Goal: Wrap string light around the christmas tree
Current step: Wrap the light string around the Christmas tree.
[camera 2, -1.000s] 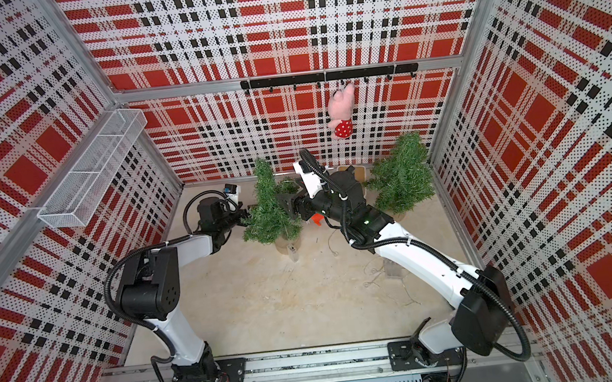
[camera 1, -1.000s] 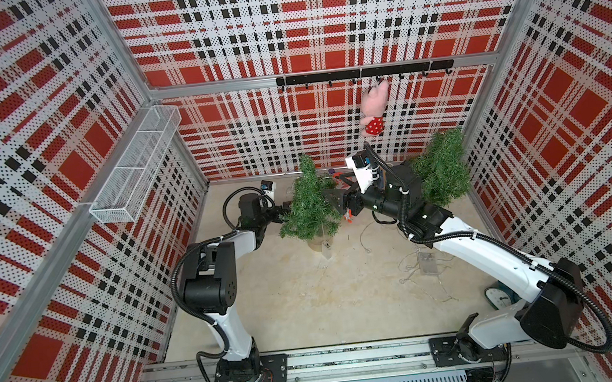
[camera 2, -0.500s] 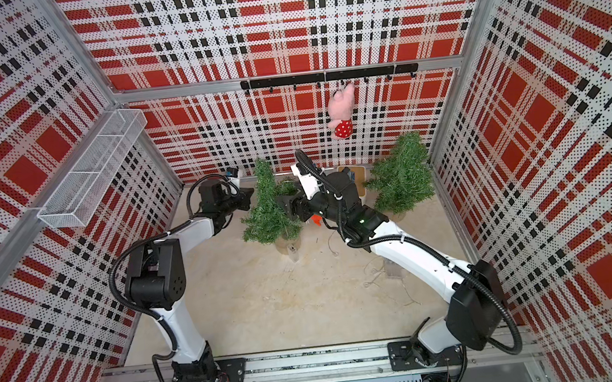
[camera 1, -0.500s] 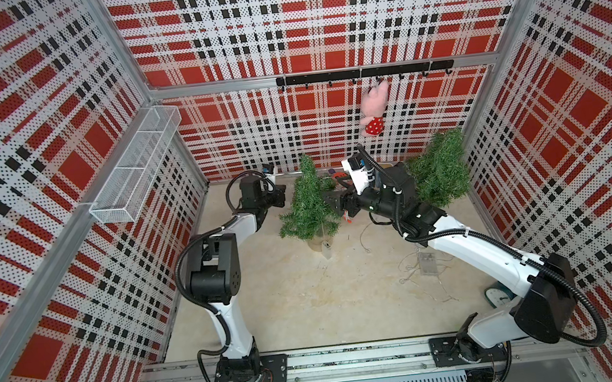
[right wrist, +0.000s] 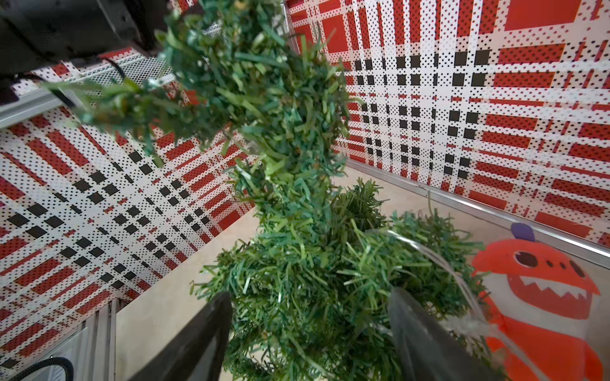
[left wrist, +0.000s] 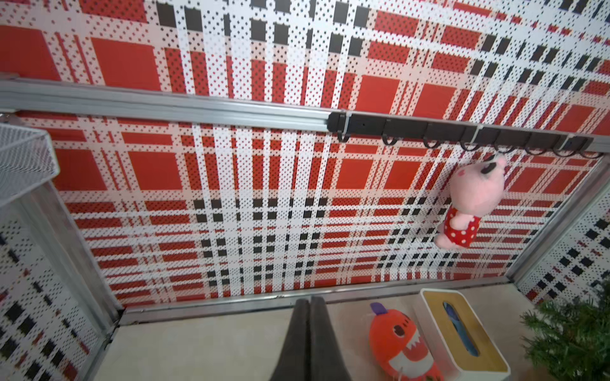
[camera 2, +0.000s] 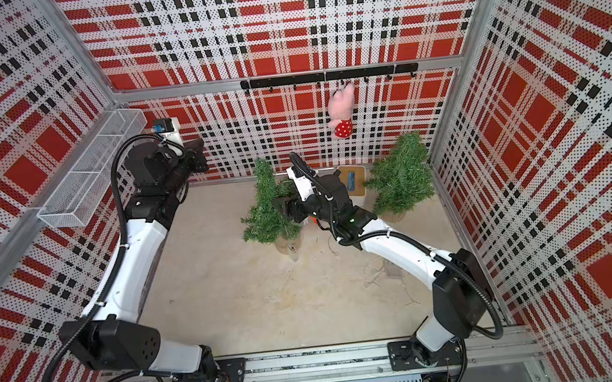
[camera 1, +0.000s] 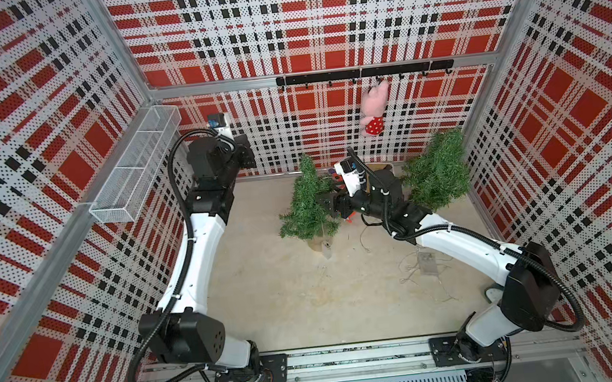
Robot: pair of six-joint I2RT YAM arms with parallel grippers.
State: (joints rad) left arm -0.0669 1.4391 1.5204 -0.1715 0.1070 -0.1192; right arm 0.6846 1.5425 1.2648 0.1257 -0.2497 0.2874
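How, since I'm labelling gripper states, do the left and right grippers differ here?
The left gripper is shut and empty; the right gripper is open. The left gripper points at the back wall, clear of the christmas tree; the right gripper straddles its branches. Both are dark and two-fingered.

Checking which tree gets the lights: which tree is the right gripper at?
The middle tree: the right gripper straddles its branches. The corner tree stands apart.
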